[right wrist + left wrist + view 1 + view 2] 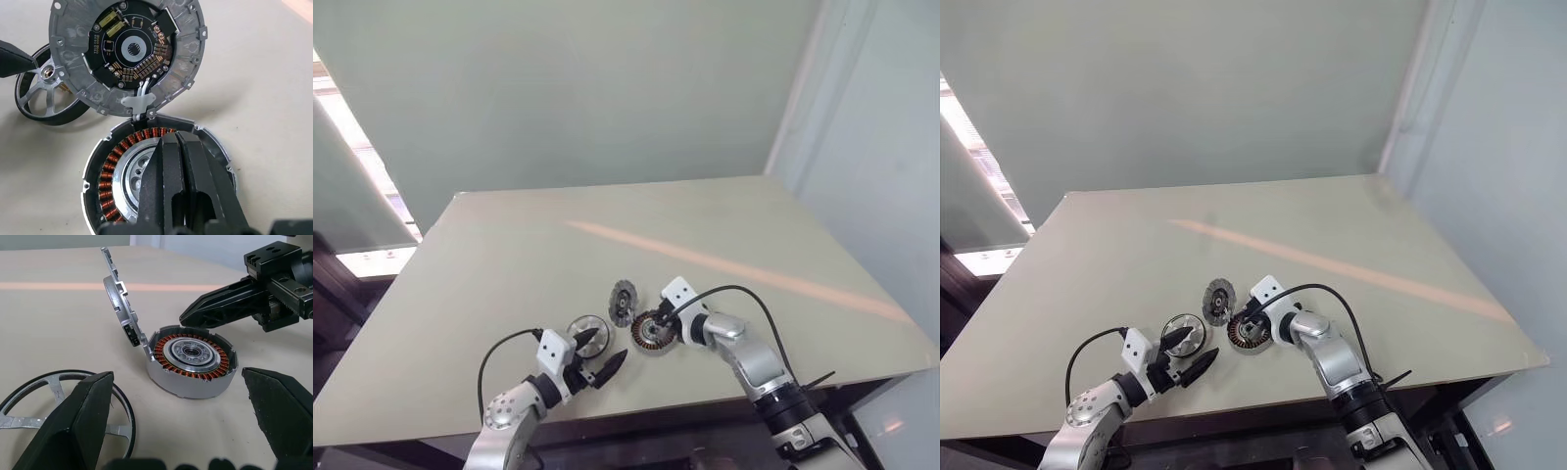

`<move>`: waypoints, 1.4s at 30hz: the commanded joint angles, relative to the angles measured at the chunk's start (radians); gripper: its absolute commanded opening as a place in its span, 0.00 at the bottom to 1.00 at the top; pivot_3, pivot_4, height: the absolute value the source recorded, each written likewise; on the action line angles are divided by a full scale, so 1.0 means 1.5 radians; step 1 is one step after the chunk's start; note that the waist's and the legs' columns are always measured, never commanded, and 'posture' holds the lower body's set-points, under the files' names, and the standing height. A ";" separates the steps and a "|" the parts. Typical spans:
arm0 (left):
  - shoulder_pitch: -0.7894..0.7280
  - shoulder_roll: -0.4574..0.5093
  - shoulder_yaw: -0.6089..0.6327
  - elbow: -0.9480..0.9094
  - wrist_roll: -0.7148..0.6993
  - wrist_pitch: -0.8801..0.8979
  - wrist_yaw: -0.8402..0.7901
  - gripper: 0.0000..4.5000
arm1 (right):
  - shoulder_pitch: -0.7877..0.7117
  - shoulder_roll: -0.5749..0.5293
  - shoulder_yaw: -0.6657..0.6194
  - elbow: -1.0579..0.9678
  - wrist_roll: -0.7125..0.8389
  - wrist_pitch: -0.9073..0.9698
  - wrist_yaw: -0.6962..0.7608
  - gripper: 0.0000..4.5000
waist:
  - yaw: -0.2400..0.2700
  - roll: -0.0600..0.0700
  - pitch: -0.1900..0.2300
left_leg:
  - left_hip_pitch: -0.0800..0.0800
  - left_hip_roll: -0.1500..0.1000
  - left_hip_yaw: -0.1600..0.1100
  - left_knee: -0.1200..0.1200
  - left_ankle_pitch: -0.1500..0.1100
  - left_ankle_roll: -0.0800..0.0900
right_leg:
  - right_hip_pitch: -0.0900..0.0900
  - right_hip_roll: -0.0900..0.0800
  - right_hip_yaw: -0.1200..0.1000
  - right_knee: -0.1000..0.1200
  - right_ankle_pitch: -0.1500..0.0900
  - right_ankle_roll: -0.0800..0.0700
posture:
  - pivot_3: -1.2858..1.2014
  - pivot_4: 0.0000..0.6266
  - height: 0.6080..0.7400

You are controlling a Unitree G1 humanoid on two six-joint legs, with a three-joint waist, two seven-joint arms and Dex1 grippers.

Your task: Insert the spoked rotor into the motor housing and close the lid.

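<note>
Two pincers face you: right gripper (168, 142) pinched together, empty, over the motor housing (193, 360); left gripper (597, 354) spread wide, empty. Lid (127, 51) stands hinged upright at twelve o'clock; spoked rotor (588, 333) lies at nine.

A broad, pale beige counter (607, 264) fills the middle of the frame, its far edge running across the upper centre. A faint pinkish-orange stripe (744, 269) slants over its surface from the centre toward the right edge. Behind it stands a plain grey-green wall (578, 88). At the right side rises a paler, bluish-white wall (881, 147). At the left edge, a bright strip of window light (357, 147) glows, with dark floor beneath the counter's left corner.
</note>
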 commanded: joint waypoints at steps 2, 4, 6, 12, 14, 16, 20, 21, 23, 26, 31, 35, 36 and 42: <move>-0.010 0.000 0.000 -0.014 0.000 -0.010 -0.001 1.00 | -0.005 -0.009 0.010 -0.023 -0.001 0.004 0.009 0.01 | 0.000 0.000 0.000 | 0.000 0.000 0.000 0.000 0.000 0.000 | 0.000 0.000 0.000 0.000 0.000 0.000 | 0.52 0.00 1.00; -0.013 -0.001 0.001 -0.011 0.000 -0.009 -0.001 1.00 | 0.000 -0.012 0.018 -0.015 -0.004 0.008 0.012 0.01 | 0.000 0.000 0.000 | 0.000 0.000 0.000 0.000 0.000 0.000 | 0.000 0.000 0.000 0.000 0.000 0.000 | 0.52 0.00 1.00; -0.014 -0.001 0.000 -0.010 0.000 -0.010 -0.002 1.00 | 0.007 -0.013 0.026 -0.001 -0.007 0.008 0.011 0.01 | 0.000 0.000 0.000 | 0.000 0.000 0.000 0.000 0.000 0.000 | 0.000 0.000 0.000 0.000 0.000 0.000 | 0.52 0.00 1.00; -0.020 -0.001 0.000 -0.004 0.001 -0.011 -0.003 1.00 | 0.011 -0.010 0.028 0.034 -0.012 -0.005 0.002 0.01 | 0.000 0.000 0.000 | 0.000 0.000 0.000 0.000 0.000 0.000 | 0.000 0.000 0.000 0.000 0.000 0.000 | 0.52 0.00 1.00; -0.022 -0.002 0.000 -0.002 0.001 -0.012 -0.003 1.00 | 0.007 -0.010 0.025 0.035 -0.011 -0.007 0.000 0.01 | 0.000 0.000 0.000 | 0.000 0.000 0.000 0.000 0.000 0.000 | 0.000 0.000 0.000 0.000 0.000 0.000 | 0.52 0.00 1.00; -0.024 -0.002 0.000 -0.001 0.001 -0.013 -0.004 1.00 | 0.003 -0.010 0.019 0.025 -0.006 -0.006 -0.001 0.01 | 0.000 0.000 0.000 | 0.000 0.000 0.000 0.000 0.000 0.000 | 0.000 0.000 0.000 0.000 0.000 0.000 | 0.52 0.00 1.00; -0.025 -0.002 0.000 0.000 0.001 -0.015 -0.004 1.00 | -0.004 -0.009 0.001 -0.014 0.009 0.002 -0.001 0.01 | 0.000 0.000 0.000 | 0.000 0.000 0.000 0.000 0.000 0.000 | 0.000 0.000 0.000 0.000 0.000 0.000 | 0.52 0.00 1.00; -0.026 -0.002 0.000 0.001 0.001 -0.015 -0.005 1.00 | -0.007 -0.011 -0.004 -0.029 0.012 0.005 -0.001 0.01 | 0.000 0.000 0.000 | 0.000 0.000 0.000 0.000 0.000 0.000 | 0.000 0.000 0.000 0.000 0.000 0.000 | 0.52 0.00 1.00; -0.027 -0.001 0.002 0.002 0.000 -0.015 -0.005 1.00 | -0.010 -0.013 -0.014 -0.057 0.019 0.015 0.000 0.01 | 0.000 0.000 0.000 | 0.000 0.000 0.000 0.000 0.000 0.000 | 0.000 0.000 0.000 0.000 0.000 0.000 | 0.52 0.00 1.00; -0.029 0.000 0.003 0.004 0.000 -0.016 -0.005 1.00 | -0.014 -0.019 -0.028 -0.097 0.026 0.035 -0.004 0.01 | 0.000 0.000 0.000 | 0.000 0.000 0.000 0.000 0.000 0.000 | 0.000 0.000 0.000 0.000 0.000 0.000 | 0.52 0.00 1.00; -0.031 0.000 0.005 0.008 -0.001 -0.017 -0.005 1.00 | -0.011 -0.037 -0.039 -0.143 0.028 0.059 -0.005 0.01 | 0.000 0.000 0.000 | 0.000 0.000 0.000 0.000 0.000 0.000 | 0.000 0.000 0.000 0.000 0.000 0.000 | 0.52 0.00 1.00; -0.028 -0.001 0.005 0.010 -0.001 -0.016 -0.004 1.00 | 0.000 -0.050 -0.041 -0.154 0.028 0.060 -0.001 0.01 | 0.000 0.000 0.000 | 0.000 0.000 0.000 0.000 0.000 0.000 | 0.000 0.000 0.000 0.000 0.000 0.000 | 0.52 0.00 1.00; -0.026 -0.001 0.006 0.008 -0.003 -0.012 -0.001 1.00 | 0.005 -0.053 -0.041 -0.155 0.028 0.058 -0.001 0.01 | 0.000 0.000 0.000 | 0.000 0.000 0.000 0.000 0.000 0.000 | 0.000 0.000 0.000 0.000 0.000 0.000 | 0.52 0.00 1.00; 0.054 -0.020 0.062 -0.107 -0.147 0.166 0.056 1.00 | 0.047 -0.073 -0.036 -0.166 0.031 0.043 0.008 0.01 | -0.002 0.000 0.000 | 0.000 0.000 0.000 0.000 0.000 0.000 | 0.000 0.000 0.000 -0.001 0.000 0.000 | 0.52 0.00 1.00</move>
